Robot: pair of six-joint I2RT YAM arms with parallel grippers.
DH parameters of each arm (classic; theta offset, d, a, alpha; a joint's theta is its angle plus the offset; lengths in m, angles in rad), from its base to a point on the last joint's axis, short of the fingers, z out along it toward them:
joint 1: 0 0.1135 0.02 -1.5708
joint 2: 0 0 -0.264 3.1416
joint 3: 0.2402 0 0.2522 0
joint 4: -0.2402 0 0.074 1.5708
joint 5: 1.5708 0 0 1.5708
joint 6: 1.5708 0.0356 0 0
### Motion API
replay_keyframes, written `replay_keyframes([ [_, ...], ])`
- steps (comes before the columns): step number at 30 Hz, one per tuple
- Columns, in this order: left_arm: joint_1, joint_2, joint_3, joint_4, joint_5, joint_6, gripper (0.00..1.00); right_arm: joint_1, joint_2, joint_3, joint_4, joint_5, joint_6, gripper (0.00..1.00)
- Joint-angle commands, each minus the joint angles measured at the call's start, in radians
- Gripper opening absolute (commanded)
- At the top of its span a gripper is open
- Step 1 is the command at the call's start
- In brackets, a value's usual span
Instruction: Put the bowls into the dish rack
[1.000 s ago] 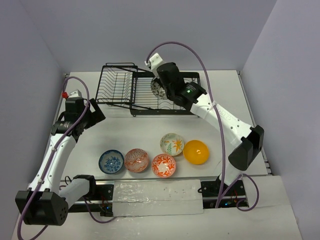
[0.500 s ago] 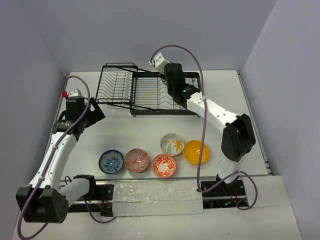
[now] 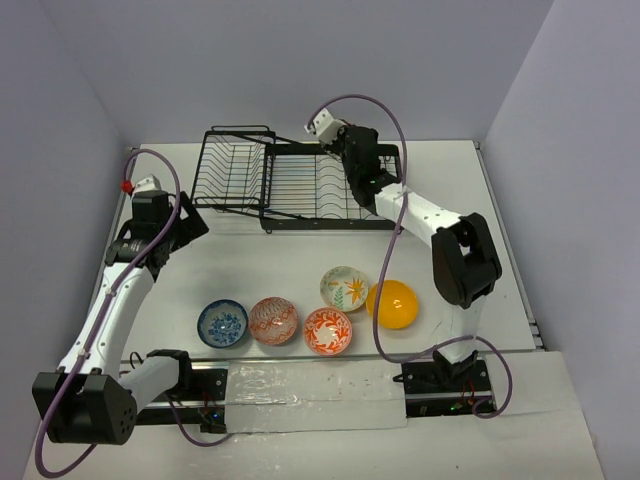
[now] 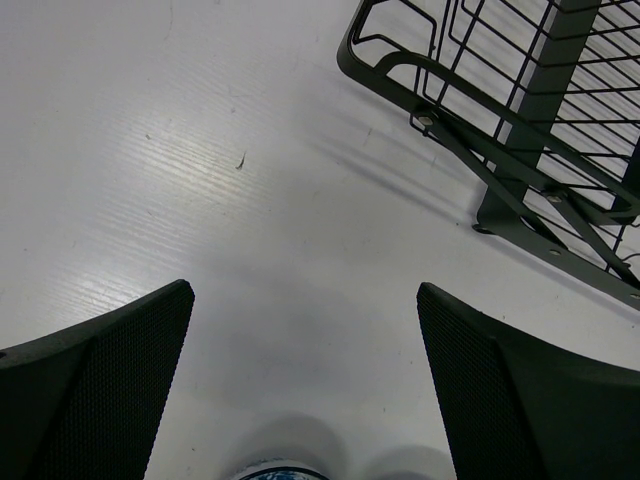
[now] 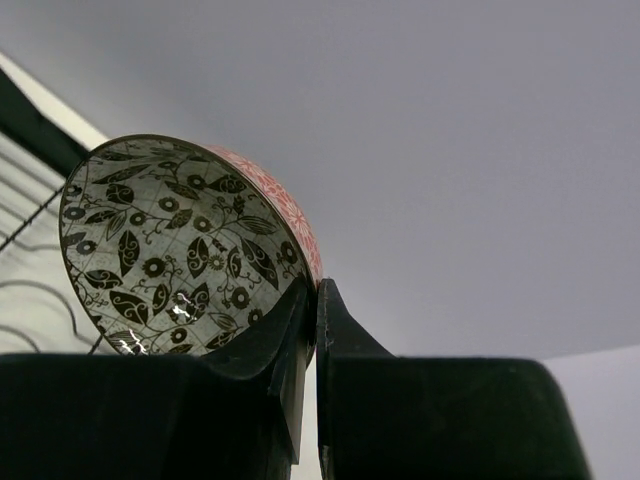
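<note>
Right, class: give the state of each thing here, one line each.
Grey-black bowl: held by rim, tipped on edge.
Right gripper: shut on that bowl's rim.
Left gripper: open, empty.
Dish rack: no bowl seated yet.
Blue bowl: upright on table.
Pink-red bowl: upright on table.
Orange-red bowl: upright on table.
White leaf bowl: upright on table.
Orange-yellow bowl: upright on table.

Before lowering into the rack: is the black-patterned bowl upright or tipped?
Tipped: the bowl opens sideways, rim pinched in the right hand.
</note>
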Motion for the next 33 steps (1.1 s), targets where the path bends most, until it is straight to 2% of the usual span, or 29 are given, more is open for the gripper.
replay_keyframes([
  [1,0.007,0.005,-0.003,0.049,-0.017,0.001,0.99,-0.021,0.023,0.005,0.255,-0.114,-0.025,0.00],
  [13,0.025,0.036,-0.004,0.075,-0.018,0.004,0.99,-0.049,0.197,-0.057,0.667,-0.182,-0.099,0.00],
  [20,0.025,0.048,-0.013,0.084,-0.035,0.008,0.99,-0.064,0.280,-0.024,0.765,-0.170,-0.108,0.00],
  [27,0.025,0.050,-0.015,0.080,-0.050,0.004,0.99,-0.072,0.360,-0.037,0.947,-0.161,-0.128,0.00],
  [33,0.025,0.043,-0.016,0.083,-0.052,0.004,0.99,-0.072,0.408,-0.034,1.012,-0.161,-0.139,0.00],
])
